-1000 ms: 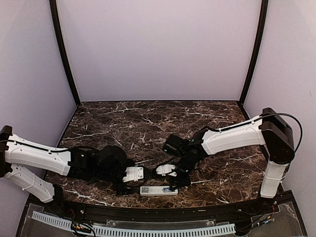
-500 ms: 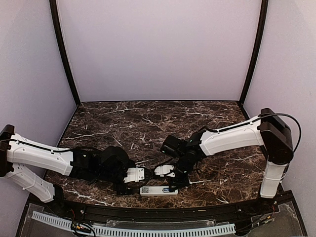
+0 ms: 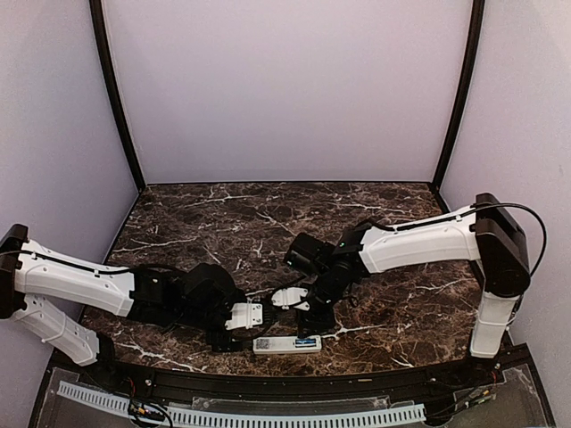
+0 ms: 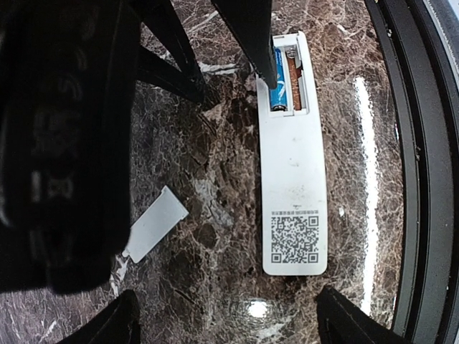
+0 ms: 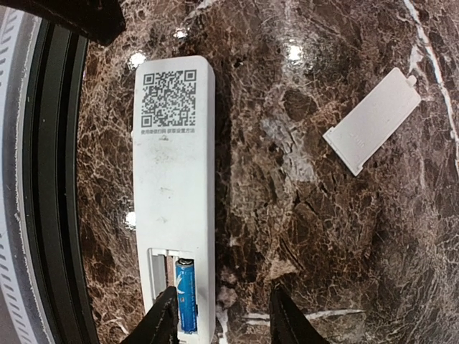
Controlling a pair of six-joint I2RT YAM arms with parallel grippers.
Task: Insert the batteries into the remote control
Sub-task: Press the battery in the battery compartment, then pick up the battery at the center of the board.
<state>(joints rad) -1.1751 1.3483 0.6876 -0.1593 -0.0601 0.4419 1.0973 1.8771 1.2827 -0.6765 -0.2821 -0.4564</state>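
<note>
Top view, remote control (image 3: 287,344): lower middle of the frame, flat on the dark marble worktop (image 3: 268,223) near its front edge.
Top view, left hand (image 3: 243,316): just up-left of the remote.
Top view, right hand (image 3: 308,314): above the remote's right end.
Left wrist view, left hand (image 4: 229,324): fingers wide apart at the bottom corners, holding nothing.
Left wrist view, remote control (image 4: 294,165): back side up, QR label (image 4: 294,239) low, open compartment at top.
Left wrist view, blue battery (image 4: 278,79): seated in the compartment, with an empty slot (image 4: 292,80) alongside it.
Left wrist view, battery cover (image 4: 154,223): loose, lower left.
Right wrist view, right hand (image 5: 224,326): fingers apart and empty, one over the compartment.
Right wrist view, blue battery (image 5: 186,294): in the remote, bottom of the frame.
Right wrist view, battery cover (image 5: 373,120): upper right, well apart from the remote.
</note>
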